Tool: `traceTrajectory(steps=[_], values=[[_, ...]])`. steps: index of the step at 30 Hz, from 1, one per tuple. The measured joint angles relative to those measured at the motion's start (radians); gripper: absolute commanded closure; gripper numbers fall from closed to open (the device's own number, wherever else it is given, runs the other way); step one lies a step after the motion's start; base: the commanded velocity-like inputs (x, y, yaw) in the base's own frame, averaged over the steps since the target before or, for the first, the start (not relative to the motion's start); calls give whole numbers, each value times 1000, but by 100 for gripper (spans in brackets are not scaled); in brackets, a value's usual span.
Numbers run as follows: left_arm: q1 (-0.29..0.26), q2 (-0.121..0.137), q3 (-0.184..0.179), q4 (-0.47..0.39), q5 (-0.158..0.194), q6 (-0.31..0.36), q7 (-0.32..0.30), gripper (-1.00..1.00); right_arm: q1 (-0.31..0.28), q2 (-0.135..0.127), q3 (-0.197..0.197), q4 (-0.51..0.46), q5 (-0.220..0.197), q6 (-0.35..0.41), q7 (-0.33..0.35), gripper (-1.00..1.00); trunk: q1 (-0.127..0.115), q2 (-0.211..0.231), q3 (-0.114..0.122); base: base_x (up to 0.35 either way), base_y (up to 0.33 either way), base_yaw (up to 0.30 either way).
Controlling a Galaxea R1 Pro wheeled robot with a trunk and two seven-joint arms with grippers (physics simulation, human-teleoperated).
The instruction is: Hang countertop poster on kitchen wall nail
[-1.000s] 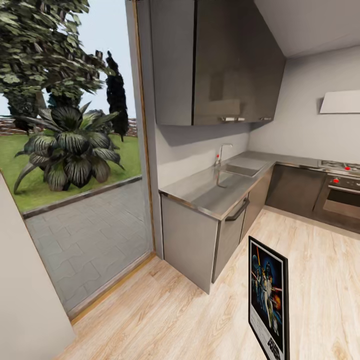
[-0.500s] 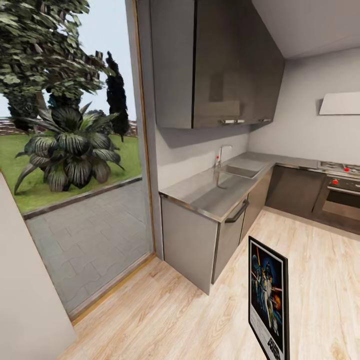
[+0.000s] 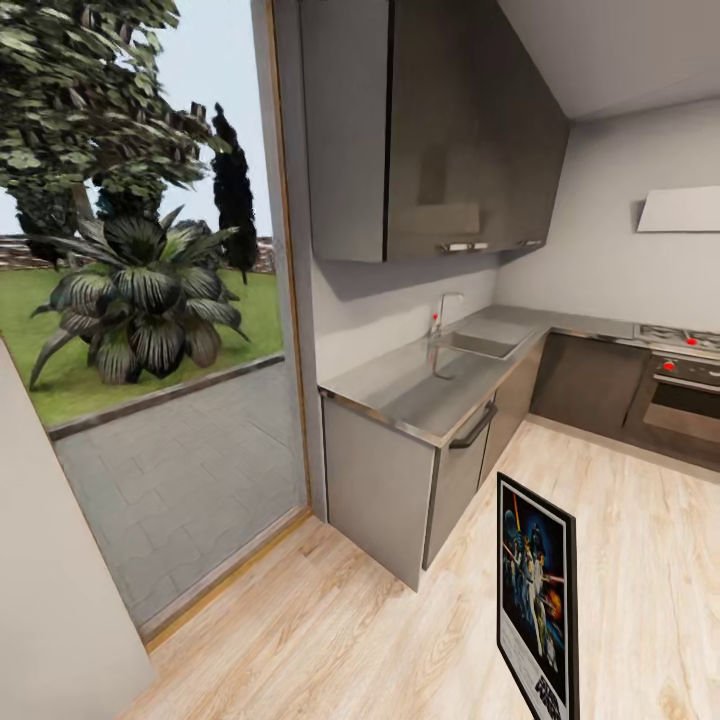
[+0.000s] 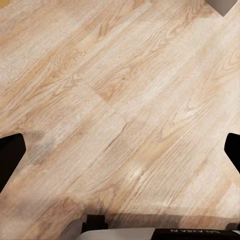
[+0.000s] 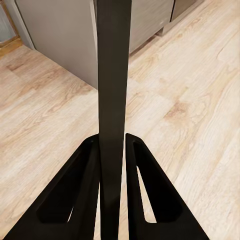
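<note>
We look from head height into a kitchen corner beside a tall glass door (image 3: 170, 350) that opens onto a paved patio, lawn and a broad-leaved plant (image 3: 140, 300). The poster (image 3: 536, 597) stands upright low in our view, at the lower right, in front of the pale wooden floor (image 3: 330, 640), its dark blue artwork and white border facing us inside a thin black frame. It is off the tabletop (image 3: 430, 380), the long shiny steel worktop that runs away from us along the wall, with an inset sink (image 3: 480, 343) and a slim tap (image 3: 443, 310). Dark glossy wall cabinets (image 3: 430, 130) hang above it, and an oven (image 3: 680, 400) sits at the far right. In the right wrist view, our right pincer (image 5: 112, 187) is closed on the poster (image 5: 114, 75), seen edge-on as a narrow black strip rising between the two black fingers (image 5: 75, 195), which press against its sides. In the left wrist view, our left pincer (image 4: 120, 152) is spread wide and holds nothing, with only its dark fingertips (image 4: 10, 155) at the edges above bare floorboards (image 4: 120, 90).
</note>
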Motion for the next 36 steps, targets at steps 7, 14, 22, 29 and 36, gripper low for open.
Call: traceTrajectory(steps=[7, 14, 22, 29, 36], values=[[0, 0, 1, 0, 0, 1, 0, -100, 0, 0, 0, 1, 0, 0, 0, 100, -27, 49, 22, 0, 0, 0], [0, 0, 2, 0, 0, 1, 0, -100, 0, 0, 0, 2, 0, 0, 0, 100, -54, 98, 44, 0, 0, 0], [0, 0, 2, 0, 0, 1, 0, -100, 0, 0, 0, 2, 0, 0, 0, 100, -84, 154, 69, 0, 0, 0], [0, 0, 2, 0, 0, 3, 0, -100, 0, 0, 0, 2, 0, 0, 0, 100, -111, 203, 91, 0, 0, 0], [0, 0, 2, 0, 0, 3, 0, -100, 0, 0, 0, 2, 0, 0, -1, 100, -138, 253, 113, 0, 0, 0]])
